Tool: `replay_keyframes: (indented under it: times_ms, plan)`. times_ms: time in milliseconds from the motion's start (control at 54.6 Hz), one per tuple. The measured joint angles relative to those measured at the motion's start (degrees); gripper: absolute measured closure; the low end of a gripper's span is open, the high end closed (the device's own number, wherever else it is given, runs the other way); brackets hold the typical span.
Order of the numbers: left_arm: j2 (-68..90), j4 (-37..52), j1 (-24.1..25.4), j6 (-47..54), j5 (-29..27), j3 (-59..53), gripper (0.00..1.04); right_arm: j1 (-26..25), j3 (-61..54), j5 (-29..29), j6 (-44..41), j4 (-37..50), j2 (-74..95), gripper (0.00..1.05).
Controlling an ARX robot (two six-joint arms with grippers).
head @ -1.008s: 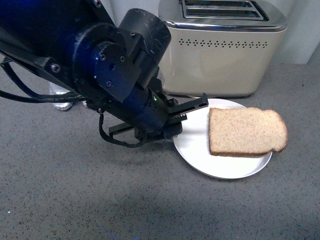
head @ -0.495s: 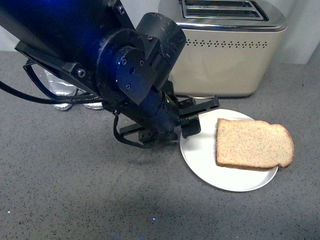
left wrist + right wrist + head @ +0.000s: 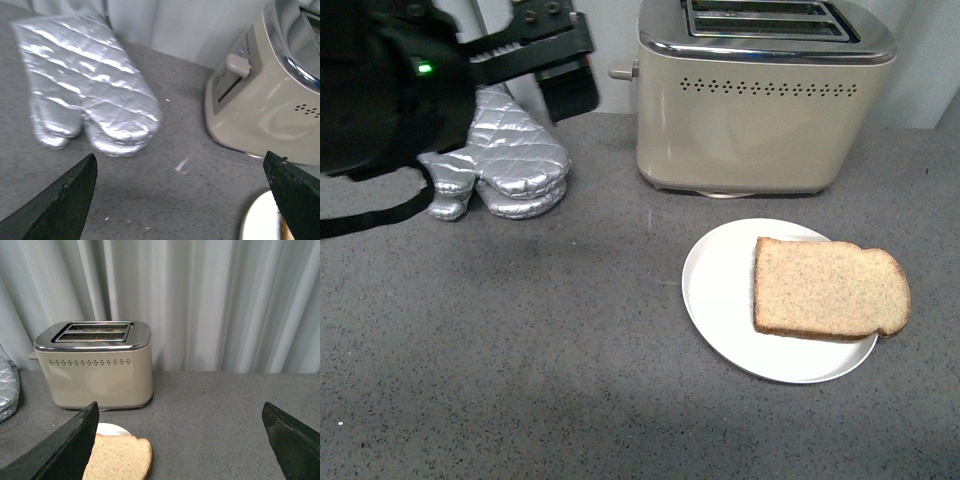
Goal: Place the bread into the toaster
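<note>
The bread (image 3: pixel 830 290), a flat light brown slice with a darker crust, lies on the right half of a round white plate (image 3: pixel 712 290), its end overhanging the rim. The beige toaster (image 3: pixel 760 110) with its chrome two-slot top stands behind the plate. My left gripper (image 3: pixel 582 65) is open and empty, raised at the far left above the counter, well away from the bread. In the left wrist view it (image 3: pixel 180 157) faces the counter between the mitts and the toaster (image 3: pixel 270 100). My right gripper (image 3: pixel 180 405) is open and empty, facing the toaster (image 3: pixel 95 365) and the bread (image 3: pixel 120 457).
Silver quilted oven mitts (image 3: pixel 510 160) lie left of the toaster and show in the left wrist view (image 3: pixel 85 95). The toaster's lever (image 3: pixel 236 65) points toward them. A grey curtain (image 3: pixel 200 300) hangs behind the grey speckled counter (image 3: pixel 520 350).
My left arm has lifted from beside the plate and pulled back up to the left, uncovering the oven mitts. The plate with the bread first slid slightly right and nearer.
</note>
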Motion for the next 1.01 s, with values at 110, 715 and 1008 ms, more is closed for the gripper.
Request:
replay_keyframes:
  times_ms: [110,715,1008]
  plan:
    - [-2.3,12.9,0.7,6.8,-2.0,-8.3,0.15,0.0,0.0,0.0,0.0,0.0,0.0,0.1]
    - [-33.6,24.5,16.2,26.3,13.5,-33.7,1.01,0.0,0.0,0.0,0.0,0.0,0.0,0.1]
    - [-46.7,14.5,19.6,26.4,16.7,-36.7,1.01,0.0,0.0,0.0,0.0,0.0,0.0,0.1]
